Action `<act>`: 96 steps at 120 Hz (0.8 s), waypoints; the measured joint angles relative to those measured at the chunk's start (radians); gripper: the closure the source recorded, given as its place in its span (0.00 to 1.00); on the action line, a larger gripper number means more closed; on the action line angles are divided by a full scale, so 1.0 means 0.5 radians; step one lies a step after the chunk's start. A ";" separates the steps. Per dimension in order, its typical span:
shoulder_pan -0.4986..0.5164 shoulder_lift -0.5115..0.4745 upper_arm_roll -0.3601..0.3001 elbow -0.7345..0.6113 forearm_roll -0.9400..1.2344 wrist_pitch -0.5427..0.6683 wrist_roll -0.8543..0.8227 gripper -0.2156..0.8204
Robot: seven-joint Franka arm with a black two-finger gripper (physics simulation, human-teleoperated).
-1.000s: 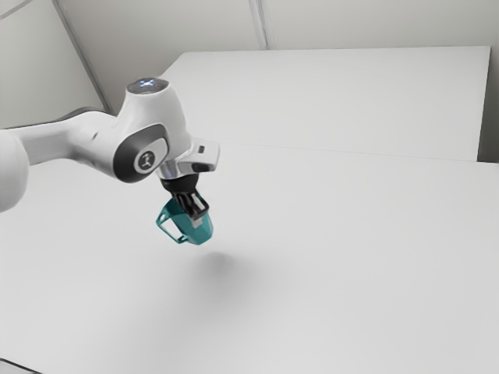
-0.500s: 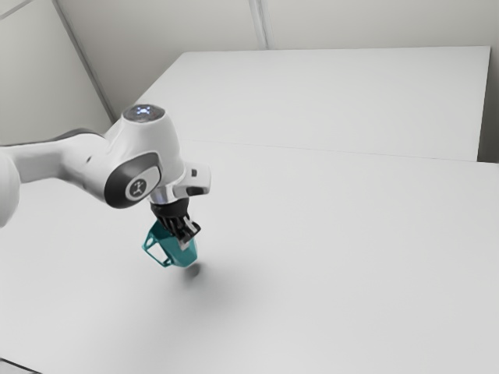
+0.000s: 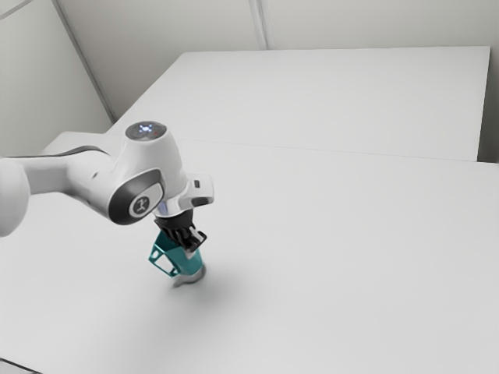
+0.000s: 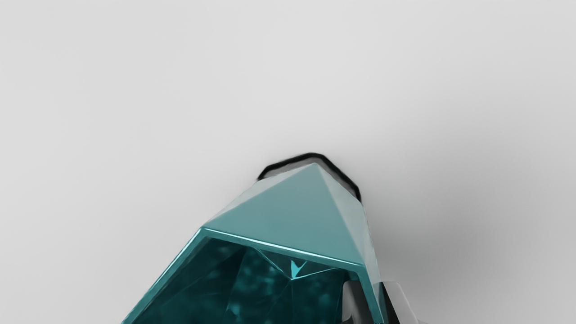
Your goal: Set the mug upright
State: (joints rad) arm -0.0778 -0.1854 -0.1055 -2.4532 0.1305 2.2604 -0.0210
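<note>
black two-finger gripper (image 4: 375,298): i pinch the teal faceted mug (image 4: 288,216) by one side, mouth up but tilted, likely for base-first placing.

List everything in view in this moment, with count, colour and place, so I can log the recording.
mug: one, teal, tilted at the gripper, its handle toward the exterior view's left
tabletop: one, white, below the mug and around it
flat surface: one, white, beyond a thin seam at the tabletop's far side
walls: at least two, pale grey, behind and at the exterior view's left
dark-edged item: one, grey, cut off at the exterior view's lower left corner; cannot tell what it is
arm: one, white with dark grey parts, coming in from the exterior view's left
gripper: one, black with grey tips, shut on the mug's wall, one finger inside and one outside
</note>
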 joint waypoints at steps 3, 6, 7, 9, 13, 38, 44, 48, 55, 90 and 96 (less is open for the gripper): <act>0.000 0.007 0.000 0.000 0.000 0.005 -0.007 0.97; 0.000 0.014 0.000 0.000 0.000 0.010 -0.013 0.97; 0.000 0.017 0.000 0.000 0.000 0.011 -0.015 0.97; 0.001 0.021 0.000 0.000 0.000 0.014 -0.019 0.97; 0.001 0.028 0.001 0.000 0.000 0.018 -0.027 0.97; 0.002 0.064 0.001 0.000 -0.001 0.035 -0.067 0.95; 0.002 0.064 0.000 0.000 -0.008 0.037 -0.070 0.89; 0.002 0.063 0.000 0.000 -0.013 0.037 -0.070 0.84; 0.001 0.051 -0.001 0.000 -0.019 0.038 -0.072 0.73; 0.001 -0.101 -0.022 0.010 -0.029 0.046 -0.073 0.35; 0.001 -0.126 -0.028 0.016 -0.035 0.036 -0.072 0.33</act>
State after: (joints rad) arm -0.0772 -0.2481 -0.1193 -2.4450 0.1130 2.2784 -0.0570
